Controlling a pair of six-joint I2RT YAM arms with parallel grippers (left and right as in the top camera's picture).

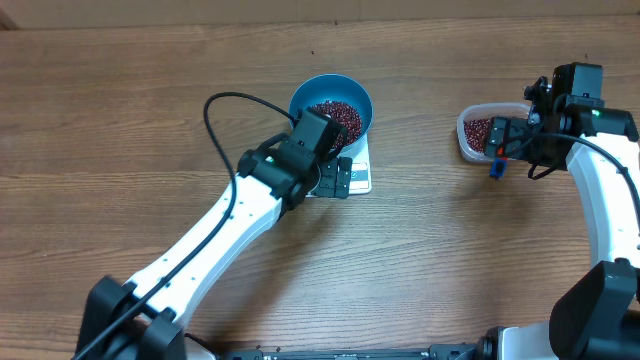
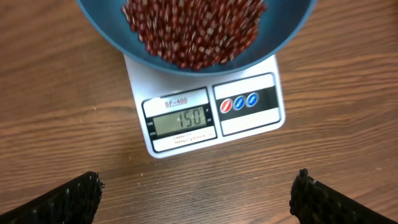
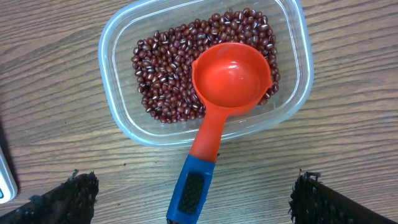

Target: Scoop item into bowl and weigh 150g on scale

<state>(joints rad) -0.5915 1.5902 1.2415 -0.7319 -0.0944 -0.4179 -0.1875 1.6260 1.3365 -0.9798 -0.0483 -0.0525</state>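
- Now the left gripper [image 2: 196, 194] hangs released over the scale, and the right gripper [image 3: 193, 196] hangs released beside the tub [image 3: 115, 121].
- Beans [image 2: 193, 31] sit in the bowl [image 2: 292, 31] on the scale; the tub lies at its 3 o'clock.

My left arm [image 1: 220, 225] blocks the diagonal from lower left to centre. The bowl [image 1: 330, 88] on the scale [image 1: 362, 168] fills upper centre. At right, the tub [image 1: 465, 135] and scoop [image 3: 210, 130] handle obstruct. Bare table [image 1: 430, 240] between scale and tub, and across upper left, permits passage.
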